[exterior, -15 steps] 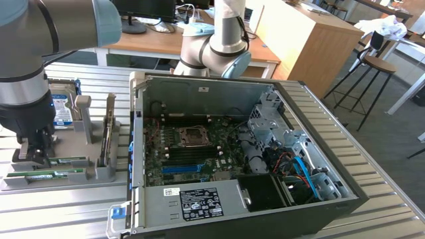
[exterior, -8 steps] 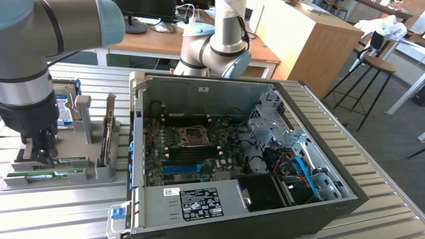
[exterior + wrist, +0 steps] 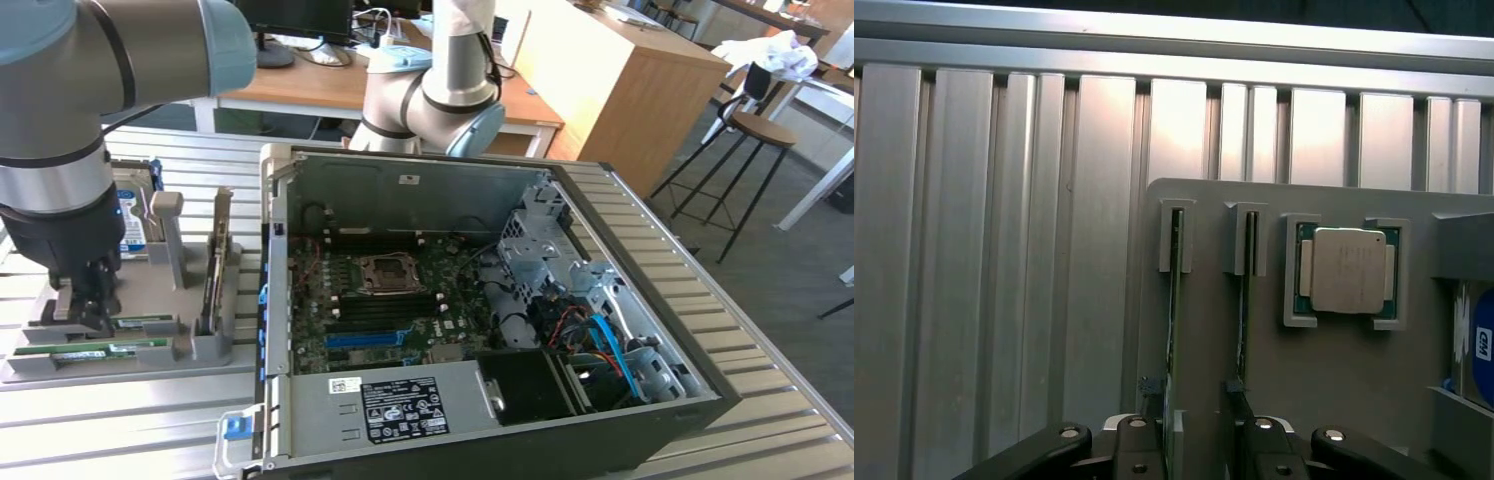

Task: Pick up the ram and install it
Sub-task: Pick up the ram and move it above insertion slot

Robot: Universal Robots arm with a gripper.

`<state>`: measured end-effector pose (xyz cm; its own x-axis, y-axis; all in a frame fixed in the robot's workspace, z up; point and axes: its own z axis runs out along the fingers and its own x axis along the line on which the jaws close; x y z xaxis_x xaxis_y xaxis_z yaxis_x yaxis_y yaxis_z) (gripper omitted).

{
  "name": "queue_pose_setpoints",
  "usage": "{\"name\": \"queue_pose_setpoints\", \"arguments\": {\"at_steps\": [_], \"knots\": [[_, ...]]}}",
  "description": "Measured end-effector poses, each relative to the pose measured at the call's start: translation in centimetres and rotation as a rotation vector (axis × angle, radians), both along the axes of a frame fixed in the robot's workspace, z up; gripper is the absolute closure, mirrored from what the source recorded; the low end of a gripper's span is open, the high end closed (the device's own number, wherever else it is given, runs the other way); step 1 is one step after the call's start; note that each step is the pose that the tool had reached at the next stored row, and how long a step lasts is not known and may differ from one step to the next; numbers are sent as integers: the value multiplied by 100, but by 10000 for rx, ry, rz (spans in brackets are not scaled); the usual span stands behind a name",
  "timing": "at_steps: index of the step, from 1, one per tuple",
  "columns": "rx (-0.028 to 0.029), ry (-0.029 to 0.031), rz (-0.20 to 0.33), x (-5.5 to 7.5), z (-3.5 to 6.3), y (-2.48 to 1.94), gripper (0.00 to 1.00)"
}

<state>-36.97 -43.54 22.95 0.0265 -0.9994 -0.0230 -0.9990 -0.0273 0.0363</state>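
Observation:
Two green ram sticks stand on edge in slots of a grey holder, one ram stick beside the other. In the exterior view they lie low at the left, the nearer ram stick in front of the other. My gripper hangs right over the holder, open, with its dark fingers on either side of one stick's end. I cannot tell whether they touch it. From outside, the gripper reaches down onto the holder's left part.
An open computer case stands in the middle of the slatted metal table, with black memory slots and a blue slot on its motherboard. The holder also carries a processor and a hard drive. A second robot arm stands behind the case.

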Motion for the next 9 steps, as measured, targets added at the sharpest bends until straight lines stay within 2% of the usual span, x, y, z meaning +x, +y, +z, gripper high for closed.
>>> {"name": "queue_pose_setpoints", "arguments": {"at_steps": [6, 9], "knots": [[0, 1, 1, 0, -1, -40, 64], [0, 0, -1, 0, -1, -40, 64]]}}
